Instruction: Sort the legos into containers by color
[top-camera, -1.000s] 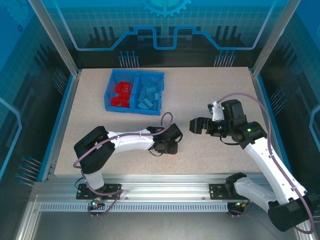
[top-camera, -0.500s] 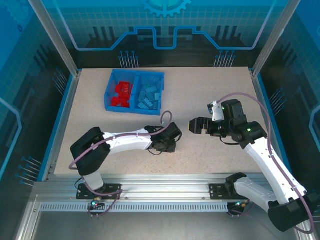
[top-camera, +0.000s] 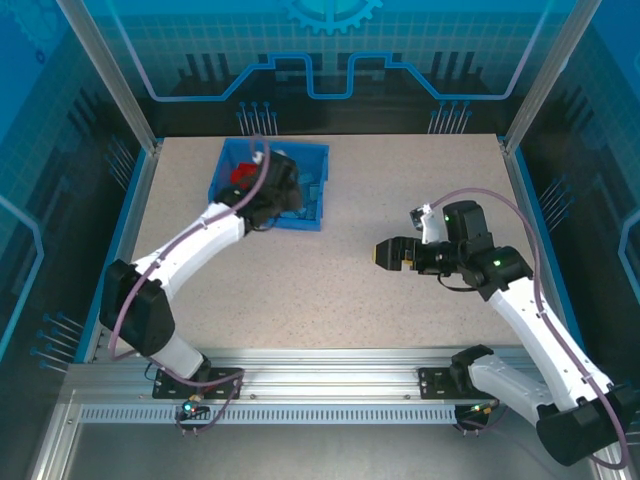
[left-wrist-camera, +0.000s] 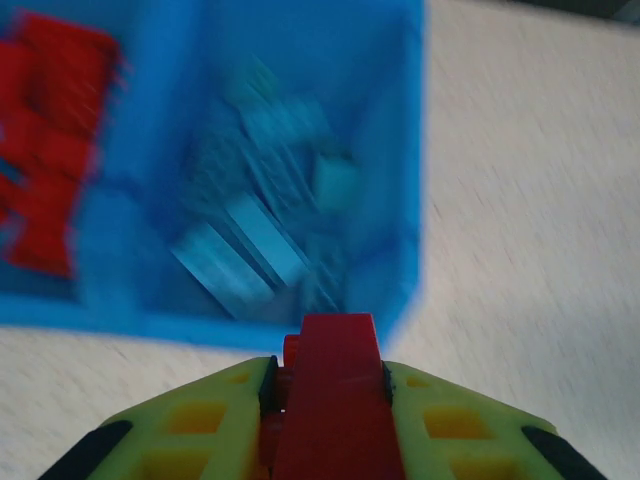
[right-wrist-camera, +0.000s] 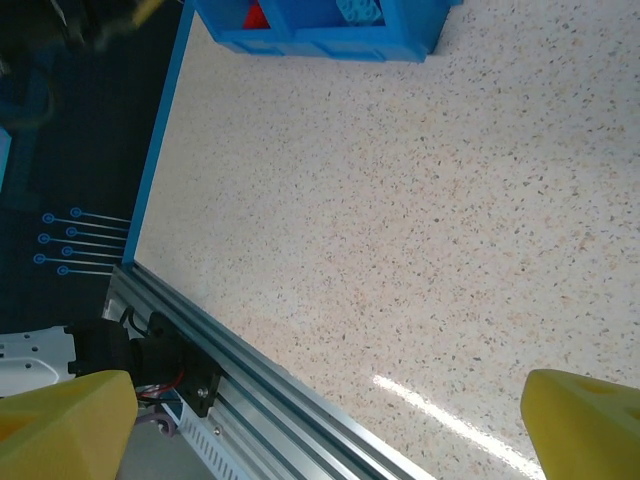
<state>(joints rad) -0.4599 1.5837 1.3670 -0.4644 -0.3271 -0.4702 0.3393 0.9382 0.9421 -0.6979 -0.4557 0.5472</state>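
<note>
- Two arms are bolted at the near edge of the desk (top-camera: 420, 170), and each carries one gripper.
- The right gripper (top-camera: 383, 255) hangs over the right half of the desk, about midway between the near and far edges. Its two yellow fingers (right-wrist-camera: 60, 425) are spread wide, with nothing between them.
- The left gripper (left-wrist-camera: 326, 372) is reached out toward the far left corner of the desk. Its two yellow-green fingers are pinched on one red brick (left-wrist-camera: 335, 410).
- That brick is bright red, narrow and smooth-sided. It sticks out past the fingertips, and a small stud shows at its left edge.
- In the left wrist view the brick's tip lies over the near wall of the tray (right-wrist-camera: 330, 42), on the right compartment's side. Whether it touches the wall cannot be told.
- The one tray is shallow, blue and rectangular. It sits near the far edge of the desk, left of the middle, and one middle wall splits it into two compartments.
- The left compartment holds several red bricks (left-wrist-camera: 45, 150) in a heap.
- The right compartment holds several light blue bricks (left-wrist-camera: 255, 235) lying at mixed angles.
- Blur and the arm above the tray prevent an exact count of either colour.
</note>
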